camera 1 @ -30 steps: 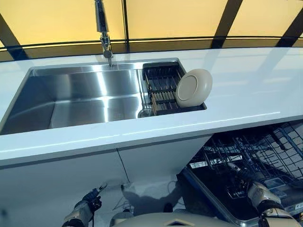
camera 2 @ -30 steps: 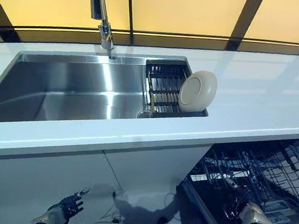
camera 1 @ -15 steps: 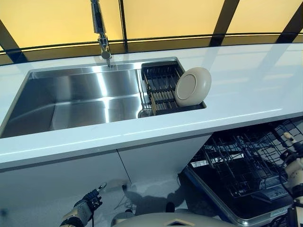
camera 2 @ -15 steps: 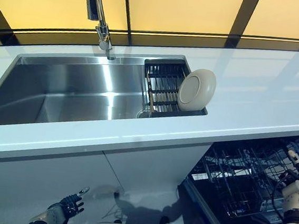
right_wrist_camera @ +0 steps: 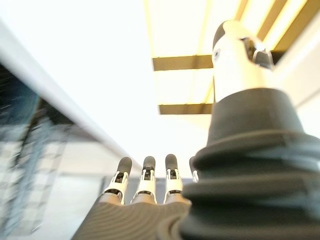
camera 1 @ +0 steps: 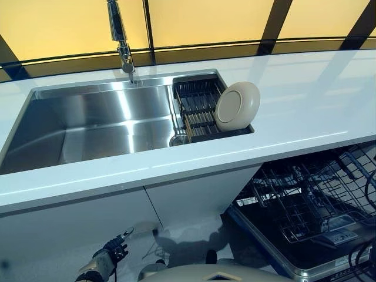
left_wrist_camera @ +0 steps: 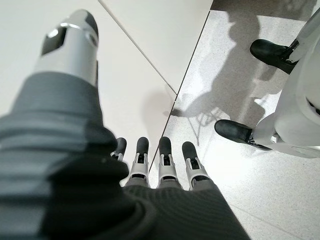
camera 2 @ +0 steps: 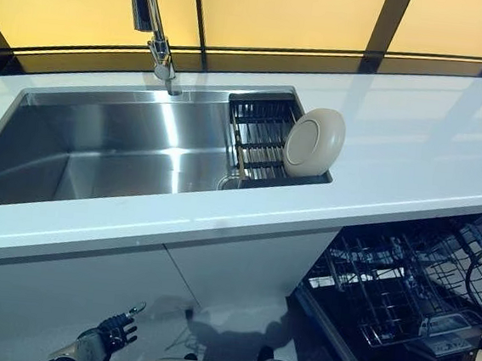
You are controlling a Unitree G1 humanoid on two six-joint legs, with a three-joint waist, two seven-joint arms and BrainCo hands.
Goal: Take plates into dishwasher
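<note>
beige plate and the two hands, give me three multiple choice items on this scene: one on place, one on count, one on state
1. Where is the round beige plate?
A. lying flat in the steel sink basin
B. standing on edge in the black dish rack at the sink's right end
C. in the dishwasher's wire rack

2. How many plates show on the white countertop and in the sink?
A. one
B. two
C. three

3. What is the state of the left hand?
A. shut on a plate
B. shut on a handle
C. open, holding nothing

Answers:
1 B, the plate leans upright in the rack beside the basin.
2 A, only one plate shows, and none in the dishwasher's black wire rack.
3 C, its wrist view shows straight fingers over bare floor; the right hand is open and empty too.
</note>
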